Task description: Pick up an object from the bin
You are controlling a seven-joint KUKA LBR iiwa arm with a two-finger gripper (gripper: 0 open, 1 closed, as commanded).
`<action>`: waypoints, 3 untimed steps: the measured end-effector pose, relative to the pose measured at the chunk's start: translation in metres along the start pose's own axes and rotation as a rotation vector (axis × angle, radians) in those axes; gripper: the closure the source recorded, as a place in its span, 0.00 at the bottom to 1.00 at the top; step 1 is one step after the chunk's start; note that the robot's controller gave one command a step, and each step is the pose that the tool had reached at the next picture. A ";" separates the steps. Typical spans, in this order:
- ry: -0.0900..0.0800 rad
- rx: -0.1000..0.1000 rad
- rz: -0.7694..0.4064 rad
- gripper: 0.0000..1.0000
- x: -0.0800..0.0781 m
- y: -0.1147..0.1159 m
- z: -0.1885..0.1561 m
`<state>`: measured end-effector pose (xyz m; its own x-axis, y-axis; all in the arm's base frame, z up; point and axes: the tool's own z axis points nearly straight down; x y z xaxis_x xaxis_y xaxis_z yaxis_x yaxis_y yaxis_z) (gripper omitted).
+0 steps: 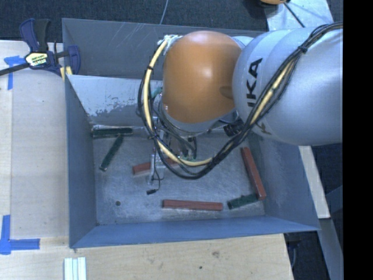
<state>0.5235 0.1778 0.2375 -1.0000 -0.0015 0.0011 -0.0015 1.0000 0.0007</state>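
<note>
We judge the pick as not yet made. Every loose thing we can see lies on the floor of the grey metal bin (80, 168), and we see nothing pinched by the end effector (154, 178). The end effector hangs low over the middle of the bin floor. The rounded orange cover (198, 77) on the wrist and the loops of yellow and black cable (180, 159) hide most of it, so we cannot tell whether it is spread or pressed together.

The thing nearest to it is a short reddish-brown block (141, 169). It lies flat on the floor just beside the end effector, towards the view's left. We cannot tell whether the two touch. By position alone we take this block for the likeliest candidate, and that is a judgement, not something seen.

The other things lie further off:
- a long reddish-brown flat bar (192, 205) near the front wall
- a slanting reddish-brown bar (253, 172) along the right side
- a small dark green piece (243, 201) at that bar's lower end
- a level dark green stick (113, 132) at the left rear
- a slanting dark green stick (111, 152) just below it

As we read it, the whole grasp is left to do: settling round one thing, closing on it, and lifting it clear of the bin.
</note>
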 end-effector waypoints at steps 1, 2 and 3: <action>-0.004 -0.001 0.002 0.00 -0.001 -0.001 -0.002; -0.008 0.000 -0.106 0.00 -0.035 -0.026 0.060; -0.004 0.001 -0.084 0.00 -0.063 -0.061 0.162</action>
<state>0.5862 0.1171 0.0758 -0.9963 -0.0855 -0.0033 -0.0855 0.9963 -0.0001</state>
